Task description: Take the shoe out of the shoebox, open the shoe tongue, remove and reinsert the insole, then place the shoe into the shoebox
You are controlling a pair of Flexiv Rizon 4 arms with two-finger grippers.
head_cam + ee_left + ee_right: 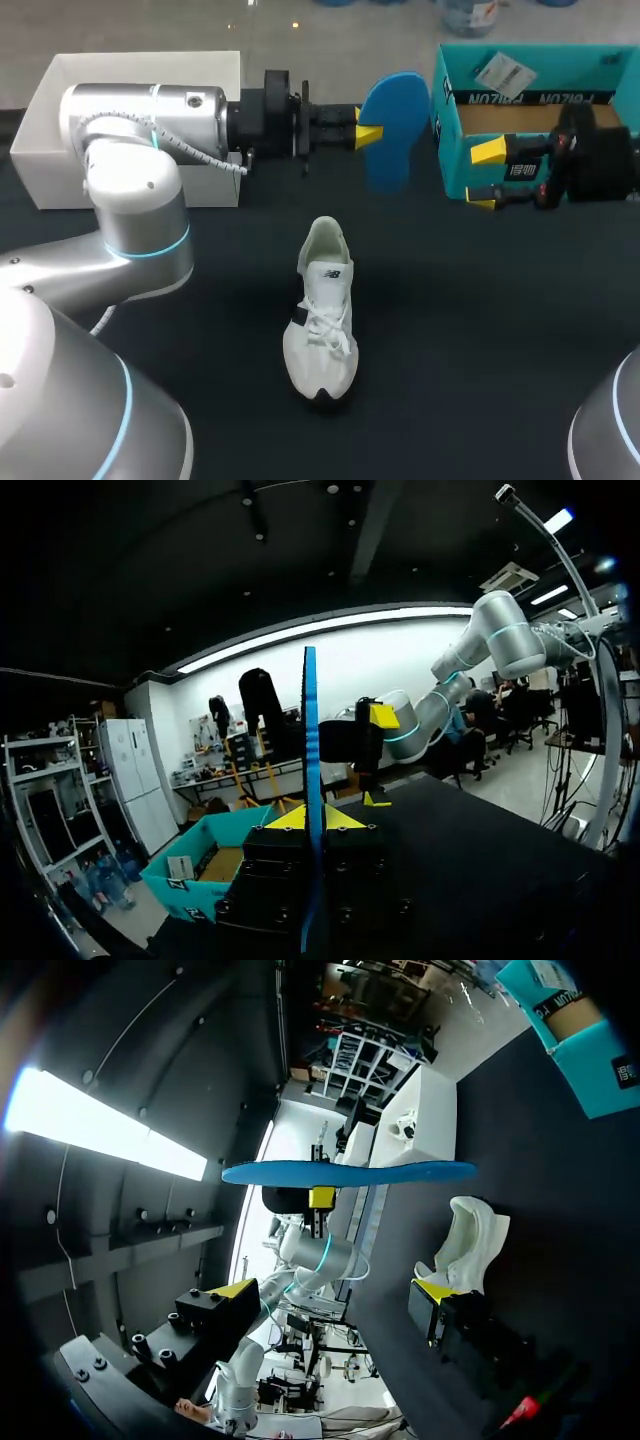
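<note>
My left arm (pixel 140 130) lies level across the far side of the counter (pixel 480 330), wrist turned so my left jaws point sideways toward my other arm. The left jaws are pinching the blue insole (pixel 395 120), one yellow tip on each face, and it hangs in the air above the counter. My left wrist view adds what the head view cannot: the insole (pixel 311 730) rises edge-on straight out from between my tips. My right jaws face me just beyond it.

The white shoe (pixel 322 310) stands on its sole on the counter, below and well apart from both sets of jaws.

My right arm (pixel 600 150) comes in level from the right, in front of the teal shoebox (pixel 530 60). The right jaws are spread wide with nothing between them. From the right wrist, the insole (pixel 350 1173) shows edge-on ahead of my spread tips. The shoe (pixel 470 1235) sits just beyond one finger, and a white box (pixel 430 1110) lies farther off.
</note>
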